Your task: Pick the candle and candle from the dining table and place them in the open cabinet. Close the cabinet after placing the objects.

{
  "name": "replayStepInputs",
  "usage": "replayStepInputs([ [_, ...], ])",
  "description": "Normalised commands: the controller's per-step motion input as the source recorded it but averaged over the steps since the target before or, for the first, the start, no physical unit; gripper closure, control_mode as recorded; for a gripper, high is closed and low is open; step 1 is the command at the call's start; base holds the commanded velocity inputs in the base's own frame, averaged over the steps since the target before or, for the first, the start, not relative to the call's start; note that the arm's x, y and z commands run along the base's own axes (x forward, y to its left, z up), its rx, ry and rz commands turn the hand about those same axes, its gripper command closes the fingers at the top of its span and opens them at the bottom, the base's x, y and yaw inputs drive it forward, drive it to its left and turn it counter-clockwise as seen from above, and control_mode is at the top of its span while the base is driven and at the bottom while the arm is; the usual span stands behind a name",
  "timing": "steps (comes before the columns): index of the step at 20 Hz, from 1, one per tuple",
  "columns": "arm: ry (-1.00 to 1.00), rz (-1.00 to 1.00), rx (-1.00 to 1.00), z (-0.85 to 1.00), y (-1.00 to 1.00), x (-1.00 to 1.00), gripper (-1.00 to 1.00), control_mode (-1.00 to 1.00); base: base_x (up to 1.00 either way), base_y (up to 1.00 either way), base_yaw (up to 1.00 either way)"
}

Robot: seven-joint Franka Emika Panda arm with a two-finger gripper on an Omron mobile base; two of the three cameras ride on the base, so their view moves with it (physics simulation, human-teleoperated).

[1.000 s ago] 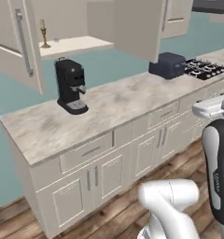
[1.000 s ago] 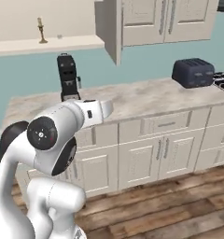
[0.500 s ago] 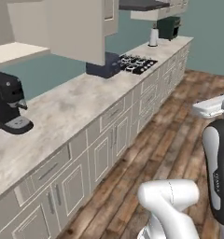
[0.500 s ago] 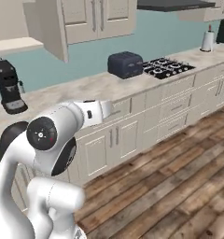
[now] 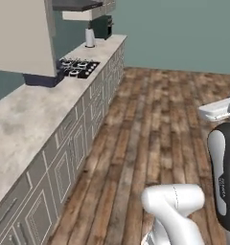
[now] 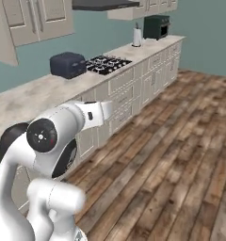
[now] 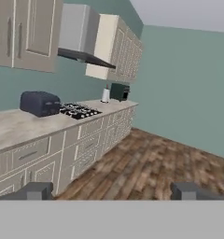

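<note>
Readable text: none in any view.
Robot arm [image 5: 224,182]: a small dark marking runs along its dark segment, too blurred to read.
Toaster [image 7: 39,102]: plain dark casing, no brand or label, far ahead and left of the pincer.
Microwave [image 6: 156,26]: no legible lettering or numbers.

A glossy white arm [image 6: 49,155] of rounded, tube-like segments was seen, joined by dark grey to black bands. A round dark joint cap with a small white mark at its centre [image 6: 41,136] was shown. Faint grey lettering was carried on one dark link [image 5: 223,186].
</note>
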Motion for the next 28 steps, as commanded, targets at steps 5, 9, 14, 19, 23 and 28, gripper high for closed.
replayStepInputs([
  [5, 0.00, 0.00, 0.00, 0.00, 0.00, 0.00, -1.00, 1.00, 0.00, 0.00, -0.51],
  [9, 0.00, 0.00, 0.00, 0.00, 0.00, 0.00, -1.00, 1.00, 0.05, 0.02, -0.49],
  [14, 0.00, 0.00, 0.00, 0.00, 0.00, 0.00, -1.00, 1.00, 0.28, 0.12, -0.46],
  [19, 0.00, 0.00, 0.00, 0.00, 0.00, 0.00, -1.00, 1.00, 0.53, 0.24, -0.44],
  [23, 0.00, 0.00, 0.00, 0.00, 0.00, 0.00, -1.00, 1.00, 0.53, 0.29, -0.42],
  [28, 0.00, 0.00, 0.00, 0.00, 0.00, 0.00, -1.00, 1.00, 0.47, 0.21, -0.45],
])
